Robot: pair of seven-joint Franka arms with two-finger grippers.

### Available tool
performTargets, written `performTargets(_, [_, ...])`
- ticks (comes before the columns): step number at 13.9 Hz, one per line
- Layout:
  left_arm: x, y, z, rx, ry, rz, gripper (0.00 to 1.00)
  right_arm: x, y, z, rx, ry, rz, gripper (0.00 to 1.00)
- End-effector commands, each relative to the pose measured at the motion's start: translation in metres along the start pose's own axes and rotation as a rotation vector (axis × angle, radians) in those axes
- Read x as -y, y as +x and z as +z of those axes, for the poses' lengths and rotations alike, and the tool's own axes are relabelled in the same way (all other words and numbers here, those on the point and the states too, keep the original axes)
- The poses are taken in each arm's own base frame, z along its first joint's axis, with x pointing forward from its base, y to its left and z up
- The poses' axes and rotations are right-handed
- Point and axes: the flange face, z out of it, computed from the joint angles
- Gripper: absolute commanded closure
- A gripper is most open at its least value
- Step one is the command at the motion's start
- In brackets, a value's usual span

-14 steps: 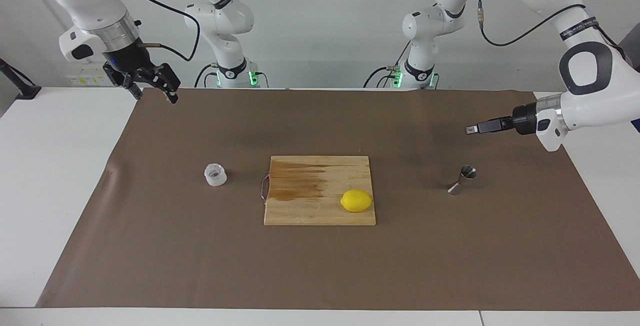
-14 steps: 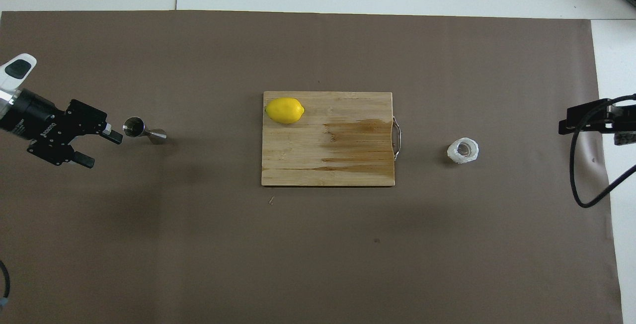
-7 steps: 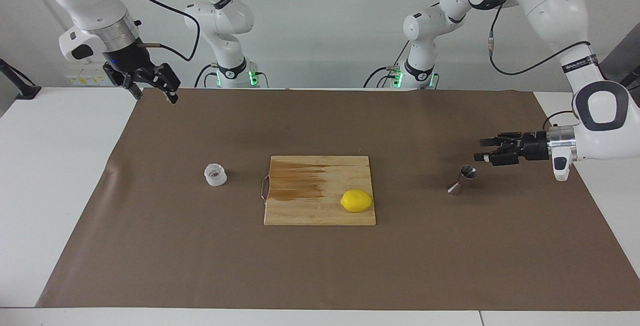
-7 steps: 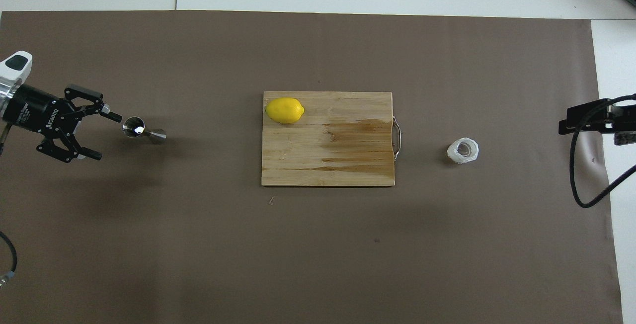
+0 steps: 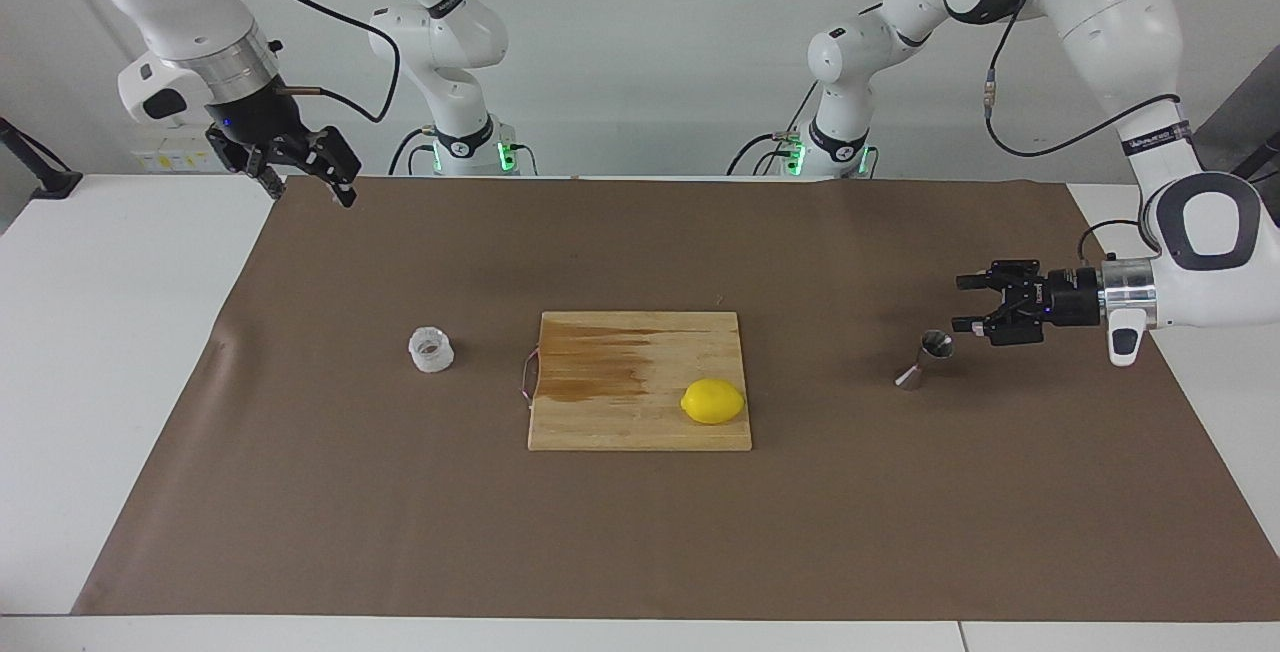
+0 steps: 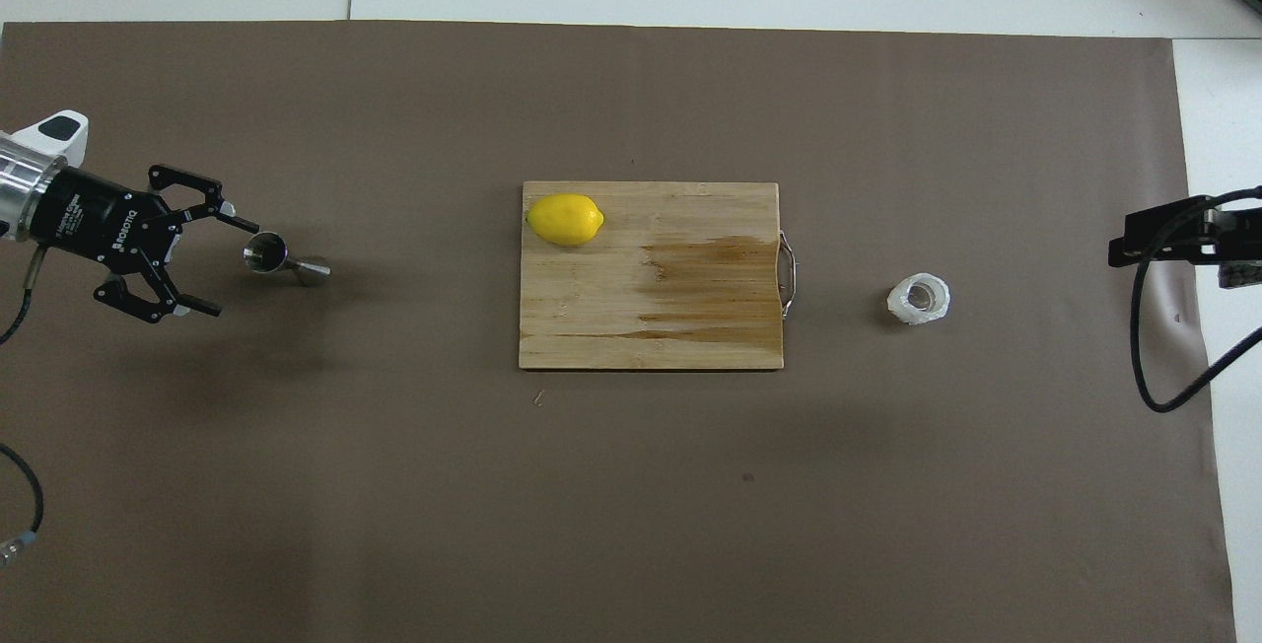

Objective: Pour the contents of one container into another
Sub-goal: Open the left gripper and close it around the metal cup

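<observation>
The steel jigger (image 5: 925, 359) stands on the brown mat toward the left arm's end, its round mouth showing; it also shows in the overhead view (image 6: 286, 260). My left gripper (image 5: 960, 303) is open, is tilted downward well above the mat, and points at the jigger from the left arm's end; its fingertips (image 6: 246, 225) are still above and short of it. The whitish crinkled plastic cup (image 5: 431, 349) sits on the mat toward the right arm's end and shows in the overhead view (image 6: 919, 298). My right gripper (image 5: 308, 187) is open and empty, and waits high over the mat's edge near its base.
A wooden cutting board (image 5: 600, 412) lies mid-table between cup and jigger, with a wet stain and a metal handle toward the cup. A yellow lemon (image 5: 713, 401) rests on the board's corner nearer the jigger. The brown mat (image 5: 640, 532) covers the table.
My left gripper has come down a little above the mat, turned its wrist and kept its fingers open, facing the jigger. The right arm, cup and jigger have not moved.
</observation>
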Motion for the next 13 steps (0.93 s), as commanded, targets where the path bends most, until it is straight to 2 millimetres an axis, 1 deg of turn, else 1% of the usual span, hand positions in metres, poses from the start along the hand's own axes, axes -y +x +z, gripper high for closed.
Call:
performTargets(1, [0.001, 0.016, -0.003, 0.063, -0.009, -0.02, 0.0, -0.001, 0.0, 0.0, 0.003, -0.007, 0.013, 0.0])
performTargets(3, [0.001, 0.027, -0.001, 0.091, -0.016, -0.068, 0.0, -0.001, 0.0, 0.0, 0.003, -0.007, 0.014, 0.0])
performTargets(4, [0.002, 0.03, -0.005, 0.096, -0.024, -0.075, 0.0, -0.001, 0.0, 0.0, 0.003, -0.007, 0.014, 0.0])
performTargets(8, [0.001, 0.049, -0.005, 0.126, -0.047, -0.123, 0.0, -0.001, -0.001, -0.001, 0.002, -0.007, 0.012, 0.0])
performTargets(10, [-0.002, 0.061, -0.005, 0.129, -0.094, -0.152, 0.0, -0.001, 0.0, 0.0, 0.003, -0.007, 0.013, 0.0])
performTargets(11, [-0.003, 0.064, -0.005, 0.141, -0.109, -0.169, 0.0, -0.001, 0.0, 0.0, 0.003, -0.007, 0.013, 0.0])
performTargets(13, [0.0, 0.075, -0.003, 0.158, -0.127, -0.179, 0.0, -0.001, 0.0, 0.0, 0.003, -0.007, 0.013, 0.0])
